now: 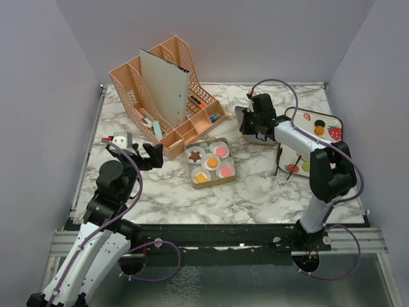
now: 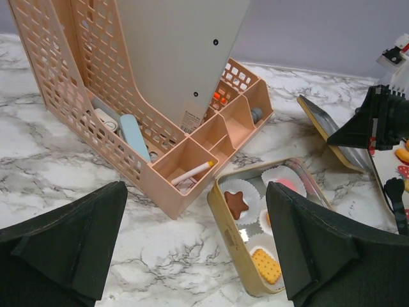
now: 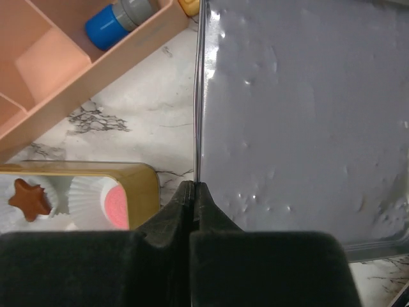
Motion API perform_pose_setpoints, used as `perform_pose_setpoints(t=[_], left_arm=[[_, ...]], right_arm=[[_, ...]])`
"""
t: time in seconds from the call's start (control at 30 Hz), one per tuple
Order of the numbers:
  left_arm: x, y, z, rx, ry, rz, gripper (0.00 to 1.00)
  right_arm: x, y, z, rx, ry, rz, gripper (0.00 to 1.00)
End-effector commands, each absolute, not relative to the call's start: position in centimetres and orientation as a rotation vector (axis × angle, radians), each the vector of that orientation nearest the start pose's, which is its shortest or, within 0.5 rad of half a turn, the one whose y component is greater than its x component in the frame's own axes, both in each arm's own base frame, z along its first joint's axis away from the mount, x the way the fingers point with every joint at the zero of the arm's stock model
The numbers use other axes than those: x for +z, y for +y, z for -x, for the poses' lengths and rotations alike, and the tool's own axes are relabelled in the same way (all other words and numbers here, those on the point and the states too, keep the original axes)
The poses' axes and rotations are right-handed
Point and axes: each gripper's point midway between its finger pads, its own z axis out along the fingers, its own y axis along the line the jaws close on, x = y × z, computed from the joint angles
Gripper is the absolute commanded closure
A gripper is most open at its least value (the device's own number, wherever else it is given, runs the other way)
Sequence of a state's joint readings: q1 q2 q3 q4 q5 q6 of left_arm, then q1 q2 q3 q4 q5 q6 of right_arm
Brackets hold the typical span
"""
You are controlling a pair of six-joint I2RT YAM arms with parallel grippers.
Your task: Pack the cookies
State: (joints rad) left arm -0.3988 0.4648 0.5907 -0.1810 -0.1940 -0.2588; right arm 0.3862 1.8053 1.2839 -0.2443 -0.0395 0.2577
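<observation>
table (image 1: 255, 192): marble; everything sits on it.
organizer (image 1: 128, 83): pink, just beside the tin at 11 o'clock.
lid (image 3: 307, 115): grey, shiny, tilted; its gripped edge runs 12 to 6 in the right wrist view.
tin (image 1: 189, 169): mid-table, open.
right gripper (image 3: 193, 188): fingers together, clamped on the lid's thin edge.
left gripper (image 1: 148, 155): jaws wide apart, empty, at 9 o'clock of the tin.
cookies (image 1: 212, 162): in the tin, in paper cups: star, orange, pink.
key relation: tin lies at 8 o'clock from the right gripper; both arms about equally near.
next, likely: right arm lets go of the lid.
</observation>
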Motion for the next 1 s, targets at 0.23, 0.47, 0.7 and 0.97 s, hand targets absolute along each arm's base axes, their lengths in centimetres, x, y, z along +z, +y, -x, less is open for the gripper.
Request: perform_pose_setpoints(t=[0.23, 0.47, 0.7, 0.97], left_arm=[[28.1, -9.4, -26.0, -0.494, 1.648, 0.164, 0.01], [27.6, -12.0, -27.0, -0.72, 1.66, 0.298, 0.01], [26.4, -15.0, -28.7, -0.884, 1.74, 0.374, 0.01], [25.6, -18.0, -30.7, -1.033, 1.78, 0.426, 0.01]], right_arm=[[15.7, 20.7, -41.4, 0.543, 2.181, 0.134, 1.0], [17.8, 21.7, -39.4, 0.679, 2.091, 0.158, 1.0], [20.5, 23.2, -37.8, 0.851, 1.963, 0.176, 1.0], [21.7, 24.2, -36.2, 0.936, 1.891, 0.213, 1.0]])
